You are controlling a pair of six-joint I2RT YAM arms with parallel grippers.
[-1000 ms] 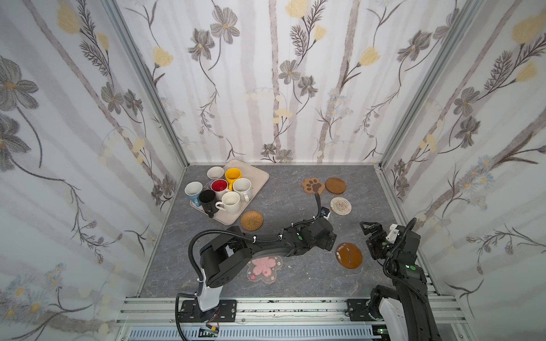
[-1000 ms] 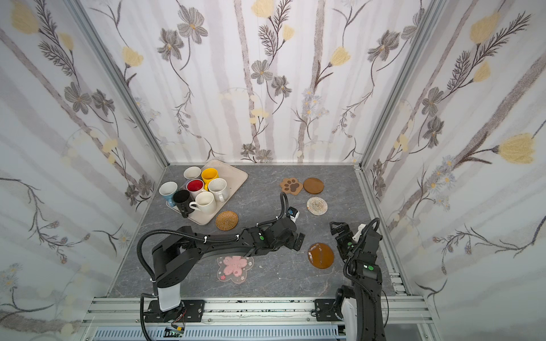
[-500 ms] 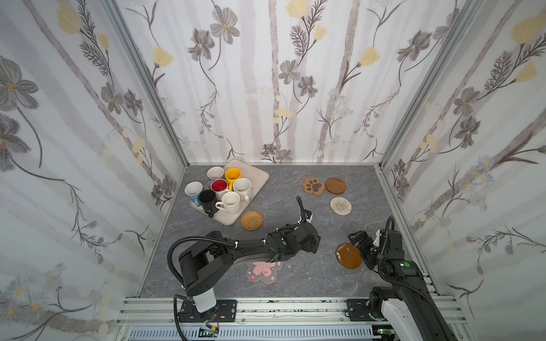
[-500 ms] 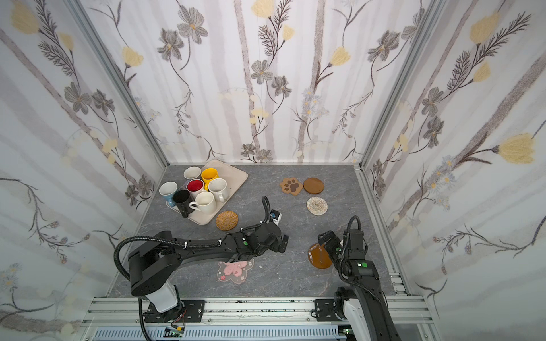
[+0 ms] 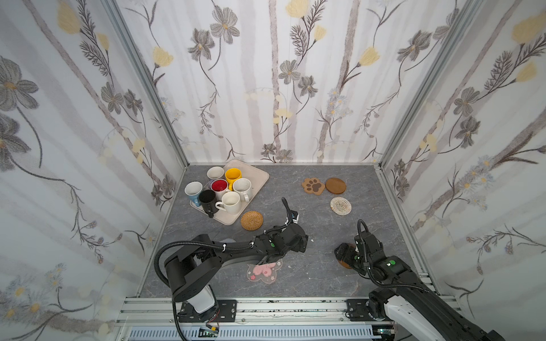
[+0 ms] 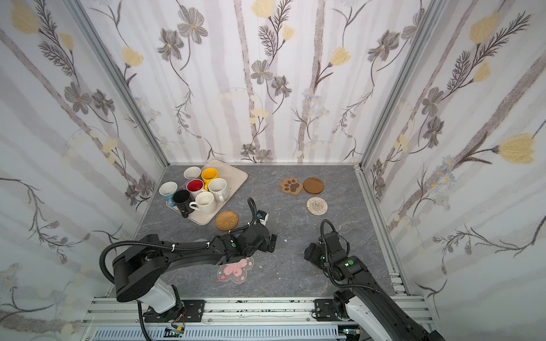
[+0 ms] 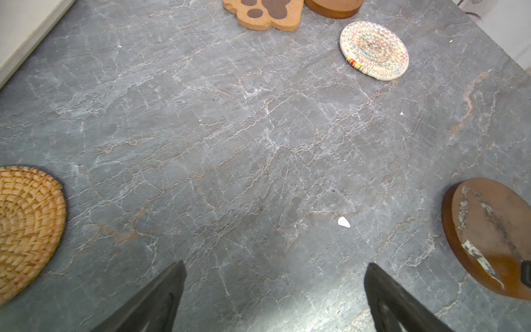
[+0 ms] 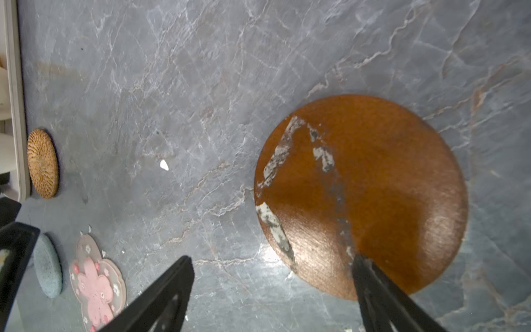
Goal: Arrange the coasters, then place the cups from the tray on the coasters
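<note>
Several cups, among them yellow (image 5: 232,174), black (image 5: 206,197) and red-lined (image 5: 219,186), stand on the beige tray (image 5: 255,174) at the back left. The coasters lie flat on the table: rattan (image 5: 251,220), paw (image 5: 313,186), wooden round (image 5: 335,185), beige woven (image 5: 340,205), pink blossom (image 5: 264,272) and grey-blue (image 8: 48,266). My right gripper (image 8: 273,266) is open low over a scuffed brown wooden coaster (image 8: 373,186), with one fingertip (image 8: 363,270) on its rim and the other over bare table. My left gripper (image 7: 274,268) is open and empty above bare table mid-floor.
Floral walls with metal posts (image 5: 396,165) close in the grey marble table (image 5: 295,283) on three sides. A metal rail (image 5: 266,305) runs along the front. The left arm (image 5: 236,251) stretches across the near middle, partly over the pink blossom coaster. A small white chip (image 7: 344,222) lies on the table.
My left gripper has drawn back leftward from the centre right. My right gripper has swung in from the right edge and come down over the scuffed brown coaster.
</note>
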